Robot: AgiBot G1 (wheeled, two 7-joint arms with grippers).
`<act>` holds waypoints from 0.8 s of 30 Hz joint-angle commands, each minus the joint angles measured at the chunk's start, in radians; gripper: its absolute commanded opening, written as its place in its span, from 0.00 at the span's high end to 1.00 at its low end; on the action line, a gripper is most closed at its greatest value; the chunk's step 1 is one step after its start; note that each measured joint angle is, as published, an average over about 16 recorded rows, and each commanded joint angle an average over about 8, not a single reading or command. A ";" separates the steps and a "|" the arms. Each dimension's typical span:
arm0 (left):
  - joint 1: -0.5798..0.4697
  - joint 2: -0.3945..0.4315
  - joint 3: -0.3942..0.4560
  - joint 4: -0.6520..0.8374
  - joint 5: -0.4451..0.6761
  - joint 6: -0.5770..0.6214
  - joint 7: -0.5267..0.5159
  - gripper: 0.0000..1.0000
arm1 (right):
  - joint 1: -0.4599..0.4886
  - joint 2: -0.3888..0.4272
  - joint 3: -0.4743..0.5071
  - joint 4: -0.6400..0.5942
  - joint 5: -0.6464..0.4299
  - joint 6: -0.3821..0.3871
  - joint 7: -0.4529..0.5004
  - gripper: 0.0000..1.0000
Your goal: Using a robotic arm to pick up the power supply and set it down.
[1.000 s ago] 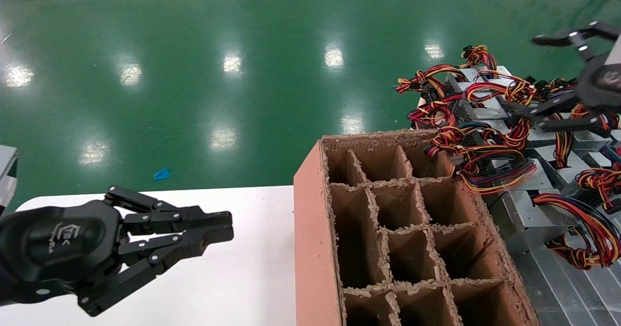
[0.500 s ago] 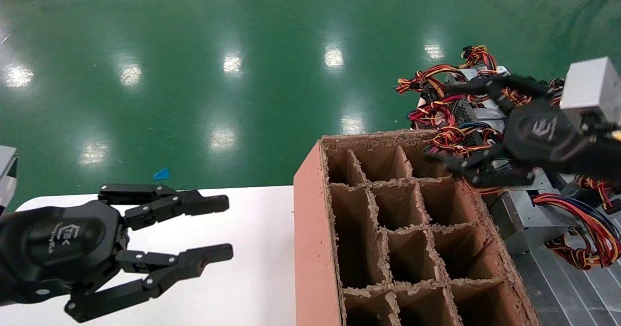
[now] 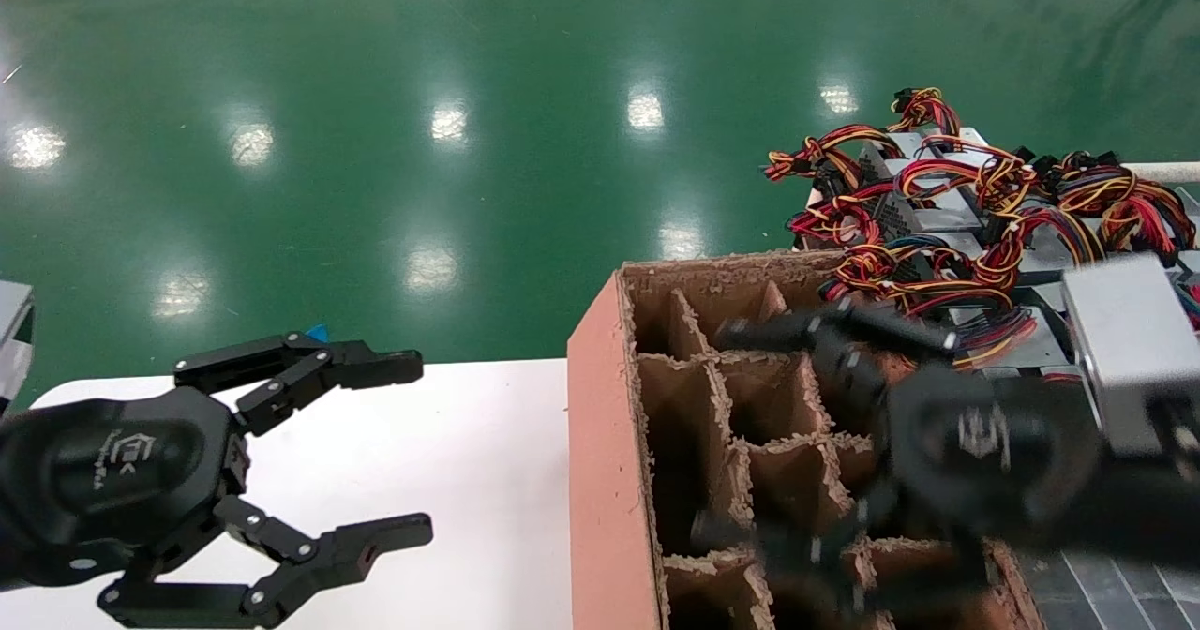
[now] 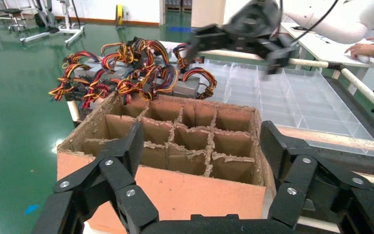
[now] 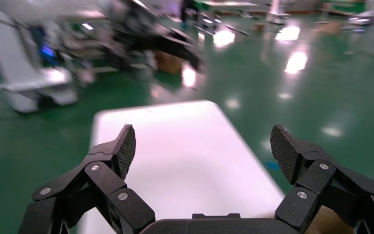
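Note:
Several grey metal power supplies (image 3: pixel 937 213) with red, yellow and black cable bundles lie heaped at the far right; the left wrist view shows the heap (image 4: pixel 136 73) behind the box. My right gripper (image 3: pixel 731 433) hangs open and empty over the divided cardboard box (image 3: pixel 600 442), apart from the heap, on its silver-grey wrist block (image 3: pixel 1125 349). From its own camera the right gripper (image 5: pixel 202 146) faces the white table (image 5: pixel 175 156). My left gripper (image 3: pixel 408 447) is open wide and empty above the white table (image 3: pixel 487 480), facing the box (image 4: pixel 185 195).
The box's cells look empty. A clear compartment tray (image 4: pixel 282 97) lies beyond the box, beside the heap. Shiny green floor (image 3: pixel 469 142) surrounds the table. A grey block (image 3: pixel 14 330) sits at the left edge.
The left gripper went from shut to wide open. The right gripper swung from above the power-supply heap down and leftward to over the cardboard box, staying open and empty.

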 commanded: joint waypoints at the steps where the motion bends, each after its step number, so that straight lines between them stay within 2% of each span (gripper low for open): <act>1: 0.000 0.000 0.000 0.000 0.000 0.000 0.000 0.00 | -0.038 0.000 0.006 0.041 0.037 -0.009 0.039 0.00; 7: 0.000 0.000 0.000 0.000 0.000 0.000 0.000 0.00 | -0.091 0.000 0.014 0.094 0.088 -0.021 0.077 0.00; 24: 0.000 0.000 0.000 0.000 0.000 0.000 0.000 0.00 | -0.061 0.000 0.011 0.064 0.059 -0.014 0.056 0.00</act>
